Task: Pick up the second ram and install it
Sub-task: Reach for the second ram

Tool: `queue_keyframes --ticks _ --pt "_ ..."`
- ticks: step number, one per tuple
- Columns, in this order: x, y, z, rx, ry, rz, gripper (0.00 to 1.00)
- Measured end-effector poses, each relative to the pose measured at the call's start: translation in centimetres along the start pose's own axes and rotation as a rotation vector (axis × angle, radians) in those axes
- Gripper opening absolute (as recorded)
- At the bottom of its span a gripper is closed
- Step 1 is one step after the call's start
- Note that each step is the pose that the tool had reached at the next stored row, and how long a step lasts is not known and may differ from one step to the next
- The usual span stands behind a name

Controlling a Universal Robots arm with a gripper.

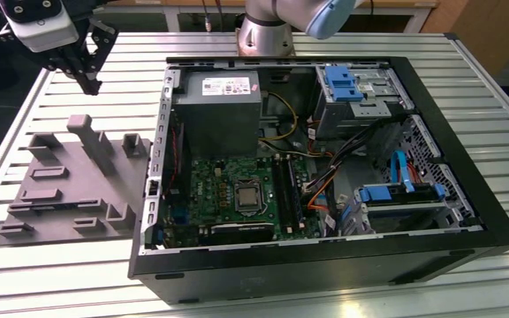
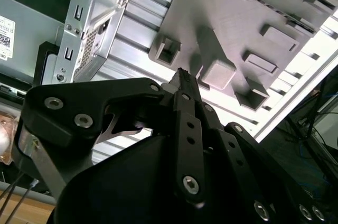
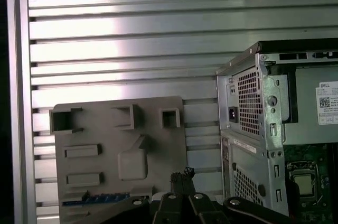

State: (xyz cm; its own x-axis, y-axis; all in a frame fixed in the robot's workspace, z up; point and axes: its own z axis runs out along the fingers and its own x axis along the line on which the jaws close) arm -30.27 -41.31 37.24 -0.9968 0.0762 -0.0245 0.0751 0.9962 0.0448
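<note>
Claw (image 1: pixel 90 84), pinched shut and empty, hangs high by grey plastic tray (image 1: pixel 60 192), nine o'clock of open black computer case (image 1: pixel 325 265); second ram seemingly not yet picked up.

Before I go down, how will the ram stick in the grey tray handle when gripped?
In the first wrist view the ram stick shows as a thin, narrow strip: probably light and stiff, yet fragile. It sits low in a slot of the grey tray, so little may be exposed to grip and it could tilt.
</note>
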Motion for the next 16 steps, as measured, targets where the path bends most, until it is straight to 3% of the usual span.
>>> queue_keyframes --ticks 16 --pt "0.89 -0.14 0.08 0.0001 0.0001 0.000 0.11"
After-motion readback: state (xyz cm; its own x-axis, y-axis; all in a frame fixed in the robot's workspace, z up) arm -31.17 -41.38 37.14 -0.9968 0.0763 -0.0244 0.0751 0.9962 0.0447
